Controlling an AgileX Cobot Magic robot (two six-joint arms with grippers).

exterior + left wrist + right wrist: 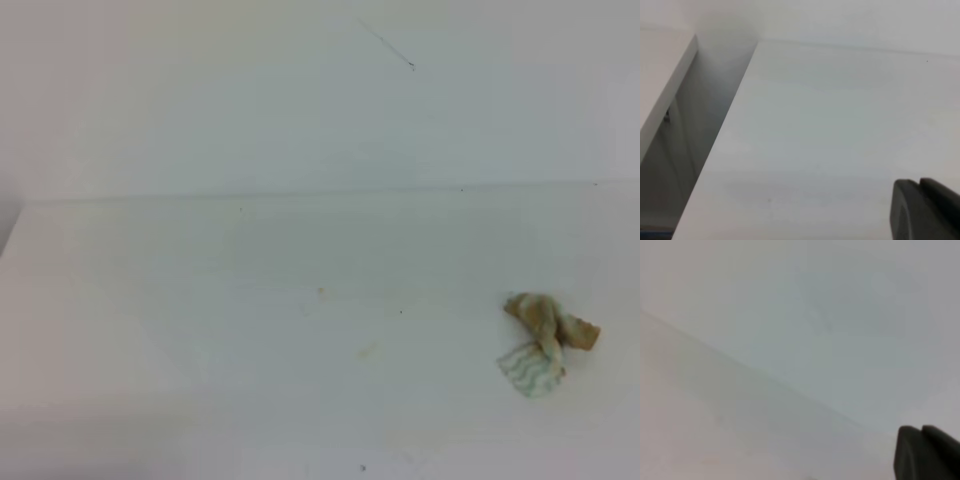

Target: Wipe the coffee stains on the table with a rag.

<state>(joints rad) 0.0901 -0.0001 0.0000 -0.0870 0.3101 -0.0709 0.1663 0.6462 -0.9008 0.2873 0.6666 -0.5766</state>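
The rag [545, 343] lies bunched on the white table [200, 330] at the right, its tan-brown part on top and its white, green-striped part below. Nothing touches it. No orange-brown coffee stains show on the table; only a faint pale smear [366, 350] lies near the middle. Neither arm appears in the exterior high view. The left wrist view shows my left gripper [920, 183] at the lower right, its dark fingers pressed together over bare table. My right gripper [921, 429] looks the same in the right wrist view: shut, nothing between its fingers.
A tiny yellowish speck [321, 292] sits left of centre. The table's far edge [320, 193] meets a white wall with a thin dark scratch [385, 45]. In the left wrist view the table's left edge [725, 130] drops into a gap beside another white surface.
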